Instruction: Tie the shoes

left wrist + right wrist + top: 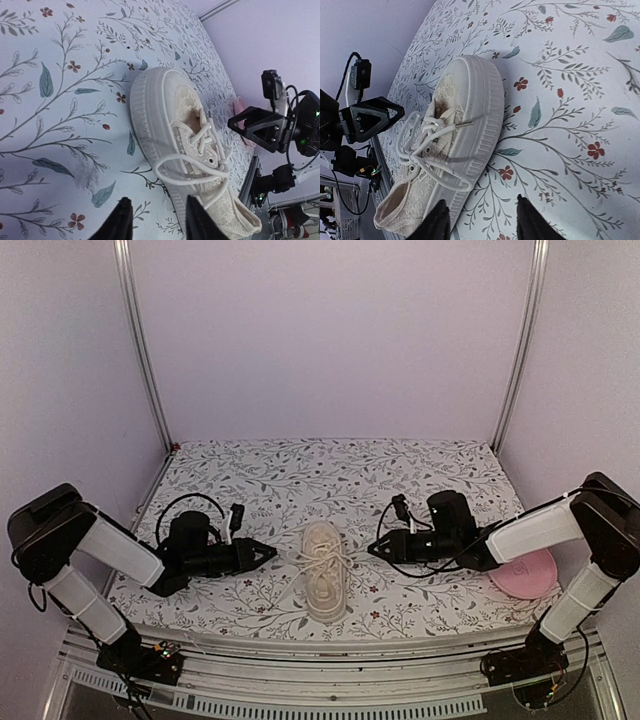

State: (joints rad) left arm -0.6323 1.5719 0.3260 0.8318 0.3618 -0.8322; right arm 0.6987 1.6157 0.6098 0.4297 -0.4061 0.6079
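Floral-print table (400, 470), pale walls | left gripper (268, 554) beside cream sneaker (323, 570), fingers slightly parted, empty | right gripper (375, 548) opposite, also parted, empty | cream sneaker between them near front edge, toe pointing away | pink plate (530, 575) far right | white laces (322, 562) tied in a bow

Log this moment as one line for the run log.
sneaker: on its sole between both grippers | laces: looped on top | left gripper: open, empty, clear of shoe | right gripper: open, empty, clear of shoe
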